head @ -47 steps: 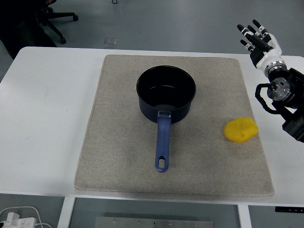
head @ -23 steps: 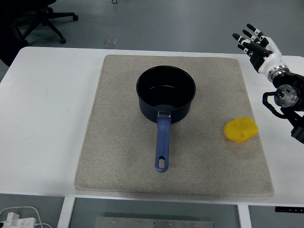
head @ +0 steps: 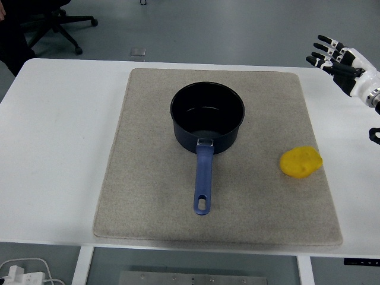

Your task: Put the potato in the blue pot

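A yellow potato [head: 301, 162] lies on the right side of the beige mat [head: 148, 190]. The blue pot [head: 208, 116] stands empty at the mat's middle, its blue handle [head: 203, 178] pointing toward the near edge. My right hand [head: 341, 59] hovers at the picture's right edge, well above and behind the potato, fingers spread and holding nothing. Most of its arm is out of the picture. The left arm does not show.
The mat covers most of the white table [head: 59, 136]. An office chair [head: 56, 21] stands on the floor beyond the far left corner. White cables [head: 24, 270] lie below the table's near left edge.
My right hand has pulled back to the right and away from the mat, its forearm sliding out of the picture. The potato and pot have not moved.
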Available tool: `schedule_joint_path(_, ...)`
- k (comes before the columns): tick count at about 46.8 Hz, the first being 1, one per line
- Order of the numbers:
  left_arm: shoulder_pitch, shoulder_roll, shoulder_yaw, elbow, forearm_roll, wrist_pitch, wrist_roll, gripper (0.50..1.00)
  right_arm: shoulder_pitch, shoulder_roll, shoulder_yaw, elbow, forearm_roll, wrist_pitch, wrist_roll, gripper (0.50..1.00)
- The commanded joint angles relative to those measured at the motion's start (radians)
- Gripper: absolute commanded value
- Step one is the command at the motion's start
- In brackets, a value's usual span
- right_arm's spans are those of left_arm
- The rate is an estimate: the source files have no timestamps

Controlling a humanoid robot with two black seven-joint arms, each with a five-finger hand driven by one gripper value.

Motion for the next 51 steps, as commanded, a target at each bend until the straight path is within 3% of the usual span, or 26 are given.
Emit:
schedule_joint_path(1,-0.003,0.000,0.000,-0.001,-0.001,0.000,0.000,0.996,-0.002,-0.030,0.000,0.000,-0.006,0.081,0.000,0.932)
schedule_joint_path(7,-0.003,0.000,0.000,-0.001,0.000,-0.001,0.000,0.996,-0.011,-0.081,0.000,0.000,-0.078,0.225,0.002,0.932)
schedule_joint_path(19,-0.010,0.000,0.000,-0.001,0.000,-0.001,0.000,0.996,-0.022,-0.152,0.000,0.028,-0.233,0.227,0.016,0.932)
schedule_joint_path(31,-0.010,0.000,-0.002,0.001,0.000,-0.001,0.000,0.996,-0.062,-0.257,0.002,0.199,-0.444,0.227,0.166,0.932)
schedule_joint_path(43,-0.010,0.000,0.000,0.001,0.000,-0.001,0.000,0.996,-0.109,-0.380,0.000,0.396,-0.591,0.227,0.172,0.932)
schedule_joint_path(51,-0.010,0.000,0.000,0.001,0.000,-0.001,0.000,0.996,-0.154,-0.422,0.000,0.471,-0.748,0.227,0.181,0.932)
